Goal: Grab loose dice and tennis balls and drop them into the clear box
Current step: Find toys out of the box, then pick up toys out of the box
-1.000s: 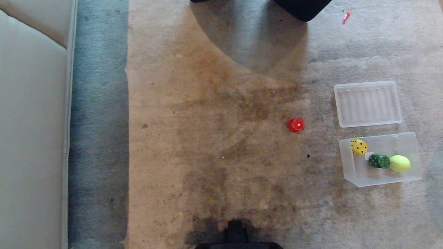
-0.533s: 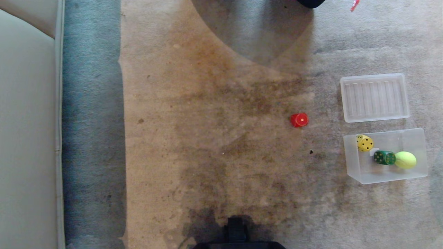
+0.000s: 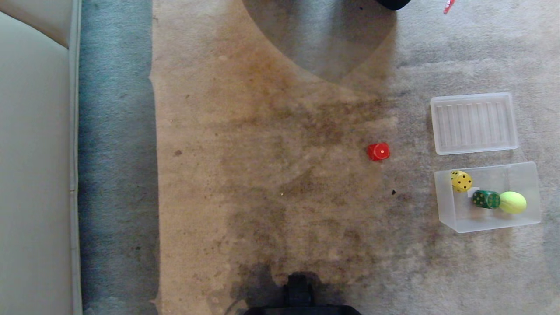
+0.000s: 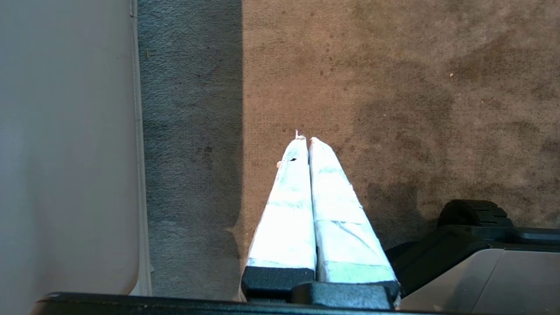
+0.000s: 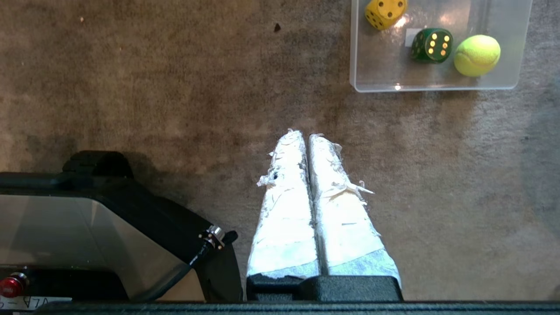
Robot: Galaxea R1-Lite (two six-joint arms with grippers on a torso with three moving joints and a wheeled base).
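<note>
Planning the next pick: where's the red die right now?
Head view: the red die sits loose on the carpet, right of centre, left of the ribbed lid and clear box.

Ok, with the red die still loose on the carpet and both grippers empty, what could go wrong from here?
1. The round-cornered red die sits on soft carpet; shut, tape-wrapped fingers could nudge it so it rolls before a grasp.
2. The shallow clear plastic box already holds the yellow die, green die and tennis ball; a drop might bounce out.
3. The flat ribbed clear lid lies beside the box and could be mistaken for it.
</note>
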